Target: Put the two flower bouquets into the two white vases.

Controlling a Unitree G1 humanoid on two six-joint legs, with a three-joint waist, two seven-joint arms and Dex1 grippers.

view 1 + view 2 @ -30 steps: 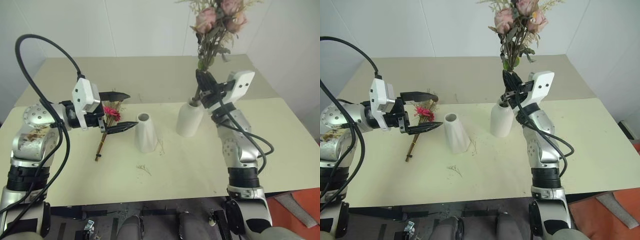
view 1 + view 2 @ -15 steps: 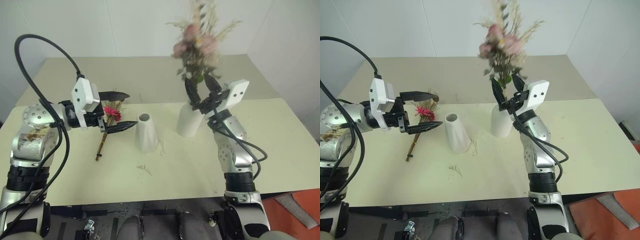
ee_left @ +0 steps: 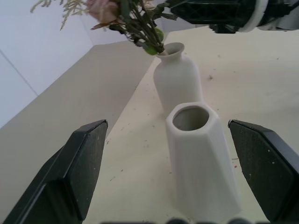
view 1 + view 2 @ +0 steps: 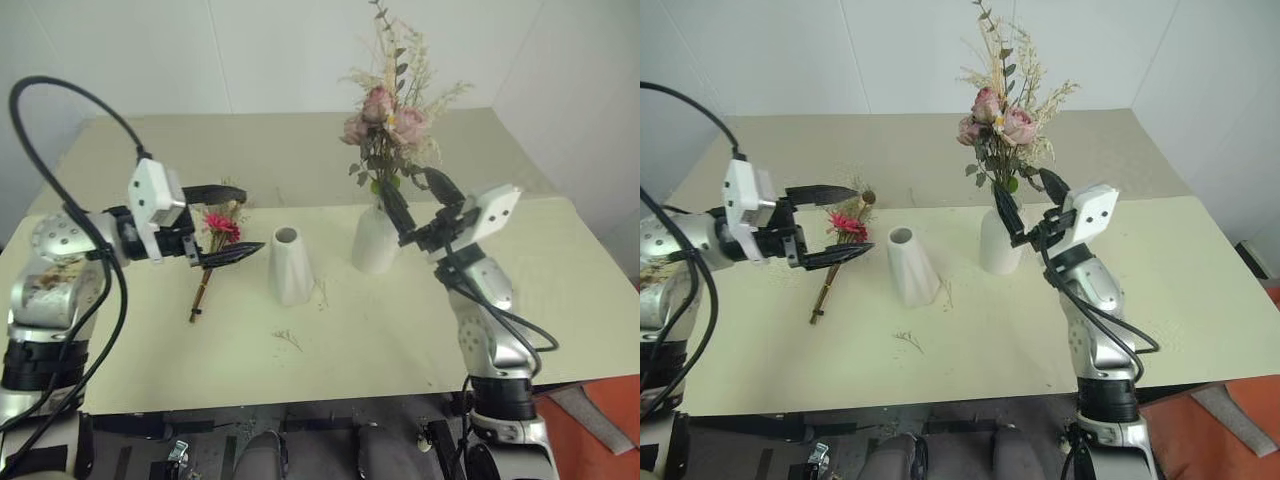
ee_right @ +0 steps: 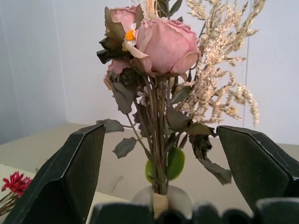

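The bunch of pale pink roses with grey-green leaves and wispy grasses (image 4: pixel 392 115) stands upright in the plump, bottle-shaped white vase with a narrow neck (image 4: pixel 376 241), right of the middle of the pale yellow counter (image 4: pixel 560 300). Its stems go down into the neck, so the vase holds it up and nothing else needs to. The right claw (image 4: pixel 418 208) sits just to the right of that vase, up by the neck, with its two black fingers spread wide on either side of the stems and not touching them, so I think this bunch is done. The other white vase, a narrow cone that gets wider at the bottom (image 4: pixel 290 265), stands empty just to the left of the plump one, with its mouth open to the top. The bunch of bright pink daisy flowers with beige dry sprigs and brown stems (image 4: pixel 212 252) lies flat on the counter to the left of the cone vase, flowers to the far side and stem ends to the near side. The left claw (image 4: pixel 228 222) hangs over its flower end with both fingers spread wide and nothing between them. It looks ready to come down on the stems, because that bunch must go into the cone vase next
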